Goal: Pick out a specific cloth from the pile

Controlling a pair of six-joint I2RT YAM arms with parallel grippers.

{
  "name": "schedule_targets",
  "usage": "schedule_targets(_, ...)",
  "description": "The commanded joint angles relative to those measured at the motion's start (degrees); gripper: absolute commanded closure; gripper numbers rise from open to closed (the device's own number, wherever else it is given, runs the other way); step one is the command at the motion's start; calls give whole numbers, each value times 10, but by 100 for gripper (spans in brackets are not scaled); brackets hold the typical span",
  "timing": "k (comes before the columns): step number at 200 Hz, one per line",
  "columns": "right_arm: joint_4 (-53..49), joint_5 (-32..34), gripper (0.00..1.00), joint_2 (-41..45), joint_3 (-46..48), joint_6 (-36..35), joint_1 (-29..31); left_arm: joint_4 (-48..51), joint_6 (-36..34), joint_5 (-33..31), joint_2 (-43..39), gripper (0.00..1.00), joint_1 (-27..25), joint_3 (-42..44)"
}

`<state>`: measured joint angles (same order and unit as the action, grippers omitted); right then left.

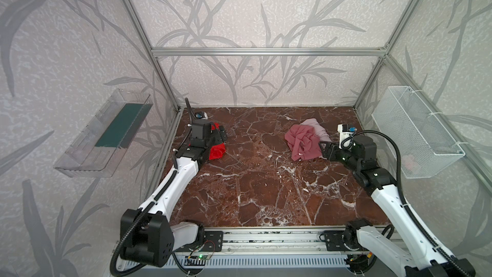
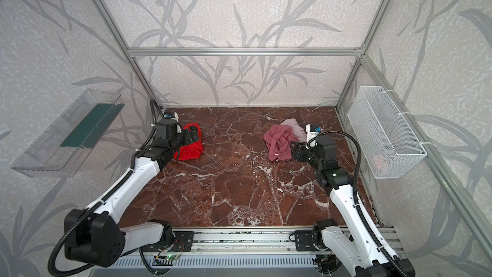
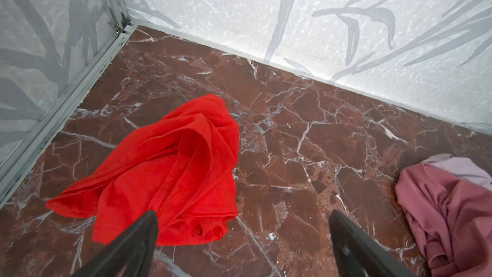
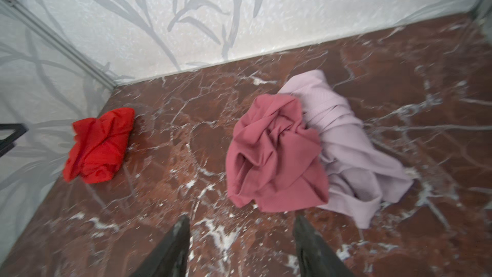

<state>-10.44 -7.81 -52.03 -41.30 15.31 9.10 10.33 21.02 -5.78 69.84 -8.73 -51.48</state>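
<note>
1. A clear plastic bin [image 1: 80, 155] hangs on the left wall with a dark green flat strip [image 1: 119, 126] inside. A white wire-mesh basket [image 1: 415, 129] hangs on the right wall; something pale pink [image 1: 408, 162] lies at its bottom, too faint through the mesh to identify.
2. In both top views the left gripper [image 1: 218, 133] covers the middle of the bright red thin cloth [image 1: 217, 151], so only its ends show there. In the pile [image 1: 306, 139], the dusty rose-pink cloth [image 4: 274, 155] lies over part of the pale pink-white cloth [image 4: 346, 139].
3. The red cloth lies crumpled on the brown marble table [image 1: 266, 182] at the far left, near the left wall and well apart from the pile.
4. The left wrist view shows the left gripper's fingers [image 3: 138, 235] spread wide. One tip overlaps the red cloth's near edge, the other is over bare marble; nothing is gripped.
5. The right gripper [image 4: 242, 217] has its jaws apart and empty, high above the table and short of the rose-pink cloth.
</note>
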Motion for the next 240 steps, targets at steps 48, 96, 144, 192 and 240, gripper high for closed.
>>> schedule_targets(48, 510, 231, 33, -167, 243, -180, -5, -238, -118, -133, -53, 1, 21, 206)
schedule_targets(96, 799, 200, 25, -321, 296, -202, -3, -381, -144, -153, -27, 1, 65, 270)
schedule_targets(144, 878, 170, 17, -416, 293, -216, 1, -542, -167, -91, 107, 1, 91, 286)
schedule_targets(192, 714, 175, 13, -394, 220, -213, 0, -661, -171, -54, 198, 1, 99, 307)
schedule_targets(240, 742, 173, 1, -395, 232, -215, 1, -663, -174, -55, 199, 1, 99, 308)
